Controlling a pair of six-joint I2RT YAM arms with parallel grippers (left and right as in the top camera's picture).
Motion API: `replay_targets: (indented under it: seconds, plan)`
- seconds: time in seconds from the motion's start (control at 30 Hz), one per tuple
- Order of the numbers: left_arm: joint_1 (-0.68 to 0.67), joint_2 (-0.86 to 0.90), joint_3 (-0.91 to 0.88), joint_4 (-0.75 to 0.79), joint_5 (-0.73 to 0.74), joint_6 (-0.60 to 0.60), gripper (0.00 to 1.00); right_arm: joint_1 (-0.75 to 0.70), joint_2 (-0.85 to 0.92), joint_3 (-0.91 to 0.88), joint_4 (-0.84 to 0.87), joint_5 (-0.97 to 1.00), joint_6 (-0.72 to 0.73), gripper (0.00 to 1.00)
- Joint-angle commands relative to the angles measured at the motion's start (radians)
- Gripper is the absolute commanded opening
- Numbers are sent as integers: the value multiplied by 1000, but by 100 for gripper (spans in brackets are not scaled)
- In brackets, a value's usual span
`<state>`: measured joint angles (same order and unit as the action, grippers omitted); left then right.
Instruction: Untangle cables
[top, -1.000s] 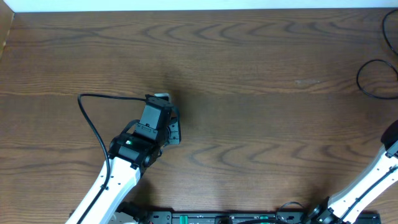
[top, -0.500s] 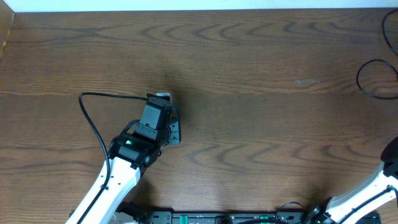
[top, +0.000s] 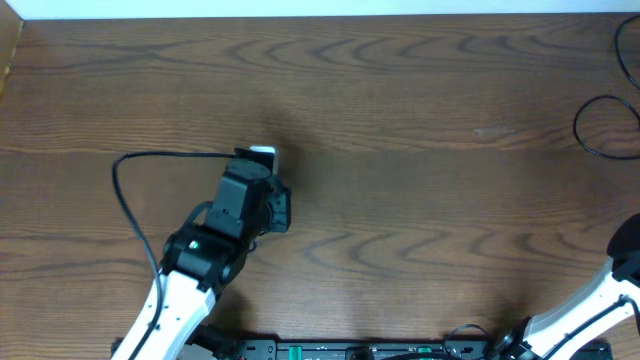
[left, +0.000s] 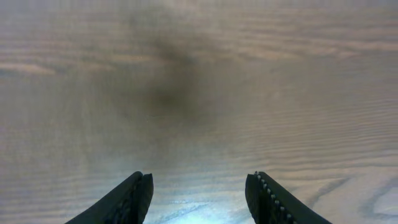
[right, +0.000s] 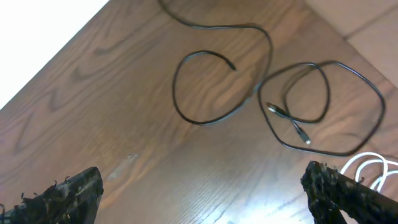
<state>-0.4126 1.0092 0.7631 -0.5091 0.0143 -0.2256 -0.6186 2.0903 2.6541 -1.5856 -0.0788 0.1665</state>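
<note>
Table (top: 400, 80): brown wood grain; bare across the middle and left, with the cables kept to its far right edge.
Left arm (top: 185, 280): reached in from the lower left to mid-table, with its thick arm wire (top: 175, 154) looped out to the left.
Right arm (top: 590, 305): only the lower links are seen, at the bottom right corner of the overhead view.
Black cable (right: 175, 93): laid in several open loops that cross one another, well apart from the left arm.
White cable (right: 367, 155): a small coil at the lower right corner of the right wrist view, just beside the black loops; contact cannot be told.
Left gripper (left: 199, 193): fingers spread, with nothing but bare wood between them.
Right gripper (right: 202, 186): fingers spread wide and empty, held above the black loops.
Plugs (right: 303, 134): two small ends lying inside the right-hand black loop.
Step in hand: judged to be the approach; no cable is held and the crossings are not yet opened.
Next move: a descent of the right gripper onto a free stretch or plug of the black cable is called for, with the white coil left undisturbed. The left gripper is too far away to help until it is brought across.
Change from a second ago: the left arm is swung slightly leftward, its wire loop is carried further left, and the right arm is drawn lower in the overhead view.
</note>
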Motion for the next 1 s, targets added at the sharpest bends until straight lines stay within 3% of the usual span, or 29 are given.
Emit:
replay_targets:
  seconds: [0.0,0.43,0.63,0.8,0.87,0.97]
  plan:
    - [3,-49,-7,7,8,50,53,25,2,1,4,-64,-75,99]
    - [3,-79,-7,6,8,49,53,167,-24,1,-13,-115,-199,99]
    - [3,-84,-6,30,8,48,66,202,-60,1,-109,-4,-117,99]
    - [3,-84,-6,51,8,48,69,208,-150,1,-110,-14,-117,99]
    - [3,-84,-6,51,8,48,84,209,-192,1,-113,-48,-119,99]
    - [3,-84,-6,53,0,42,87,225,-253,-29,-112,-16,-92,99]
